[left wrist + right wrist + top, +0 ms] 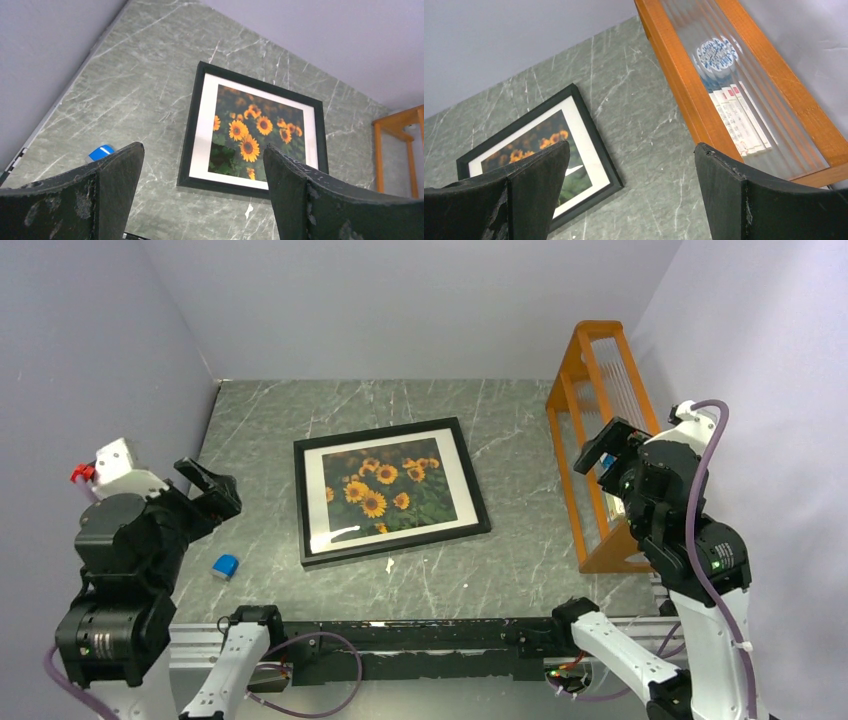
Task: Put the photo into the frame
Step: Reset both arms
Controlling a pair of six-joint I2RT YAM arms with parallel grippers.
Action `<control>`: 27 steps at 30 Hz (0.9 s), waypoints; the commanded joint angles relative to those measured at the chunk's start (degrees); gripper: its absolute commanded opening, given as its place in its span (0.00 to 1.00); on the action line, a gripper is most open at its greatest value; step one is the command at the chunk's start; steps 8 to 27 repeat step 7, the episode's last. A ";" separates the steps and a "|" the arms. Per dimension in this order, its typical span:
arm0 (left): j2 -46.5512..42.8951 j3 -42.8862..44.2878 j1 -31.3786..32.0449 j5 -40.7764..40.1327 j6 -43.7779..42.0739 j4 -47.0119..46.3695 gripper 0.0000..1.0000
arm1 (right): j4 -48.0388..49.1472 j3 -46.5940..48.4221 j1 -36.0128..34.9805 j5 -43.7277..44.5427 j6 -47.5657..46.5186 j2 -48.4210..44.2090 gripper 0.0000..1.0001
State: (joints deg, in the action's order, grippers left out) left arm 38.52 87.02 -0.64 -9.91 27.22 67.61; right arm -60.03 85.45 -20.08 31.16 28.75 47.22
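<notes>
Top external, bench (520, 410): grey marbled slab; only this view shows both arms, well apart from the frame.
Rack (565, 470): orange wood at the right edge; the right wrist view shows its ribbed clear panel with printed strips behind.
Frame (380, 432): flat mid-bench, skewed; likely stiff and light, and the glare suggests fragile glass; best gripped by an outer rail.
Photo (388, 487): sunflowers, lying inside the frame within a white border; likely thin and easily creased, with no free edge.
Left claw (210, 488): fingers wide apart, empty.
Right claw (608, 448): fingers wide apart, empty.
Blue block (225, 566): left of the frame; missing from the right wrist view.
</notes>
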 commanded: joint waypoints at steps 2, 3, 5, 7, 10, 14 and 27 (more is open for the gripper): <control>-0.13 4.12 0.11 0.37 -1.18 5.14 0.94 | -0.13 -0.28 -0.02 0.17 -0.08 -1.74 0.99; -0.30 4.41 0.11 0.46 -0.94 5.61 0.94 | 0.05 -0.76 0.01 -0.45 -0.49 -1.73 0.99; -0.77 4.22 0.07 0.39 -0.74 5.78 0.94 | -0.67 -1.22 0.04 -1.39 -0.77 -0.85 0.99; -1.41 3.69 0.04 -0.15 -0.66 5.89 0.94 | -0.96 -1.78 0.00 -2.28 -0.93 -0.16 0.99; -1.41 3.69 0.04 -0.15 -0.66 5.89 0.94 | -0.96 -1.78 0.00 -2.28 -0.93 -0.16 0.99; -1.41 3.69 0.04 -0.15 -0.66 5.89 0.94 | -0.96 -1.78 0.00 -2.28 -0.93 -0.16 0.99; -1.41 3.69 0.04 -0.15 -0.66 5.89 0.94 | -0.96 -1.78 0.00 -2.28 -0.93 -0.16 0.99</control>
